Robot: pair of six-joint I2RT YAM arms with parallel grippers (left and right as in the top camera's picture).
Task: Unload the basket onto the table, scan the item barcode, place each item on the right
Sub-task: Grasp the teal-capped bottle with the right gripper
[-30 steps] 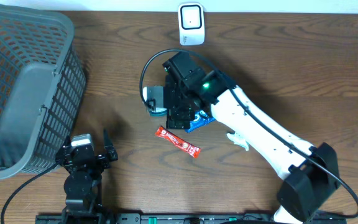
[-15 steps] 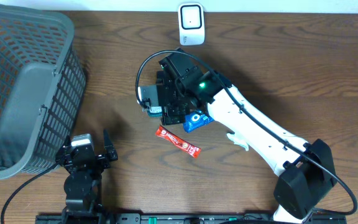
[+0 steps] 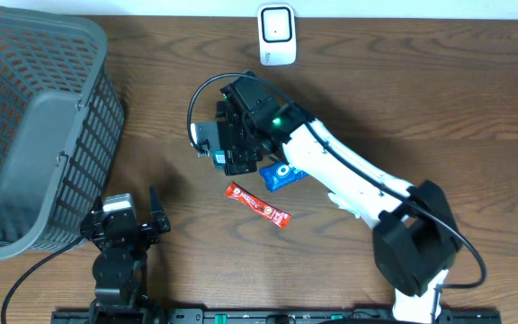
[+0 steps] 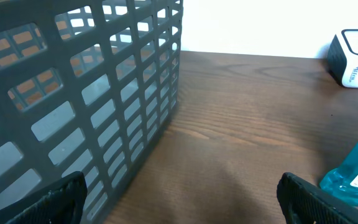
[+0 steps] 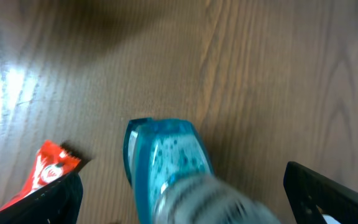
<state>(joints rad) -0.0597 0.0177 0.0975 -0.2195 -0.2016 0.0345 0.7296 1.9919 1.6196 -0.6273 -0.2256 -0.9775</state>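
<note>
Dark brown wood-grain counter [image 3: 457,108] here. Nearest the front edge sits the left tool [image 3: 124,227], fingers spread wide with nothing between them. Just past it a grey mesh basket [image 3: 34,117] takes up the whole left side, cut off by the frame edge. Around the middle there's a red snack wrapper [image 3: 257,205] lying flat, and a blue packet [image 3: 281,174] half under the right arm. Then the teal bottle [image 5: 163,158], standing on the wood. The right tool [image 5: 182,174] hangs over it with its fingers spread either side, not touching it. From overhead that tool hides most of the bottle, and the bottle's near end is just a blur in the wrist view. The white scanner [image 3: 277,34] stands at the far edge, well apart. Behind it is plain white wall [image 4: 253,25].
</note>
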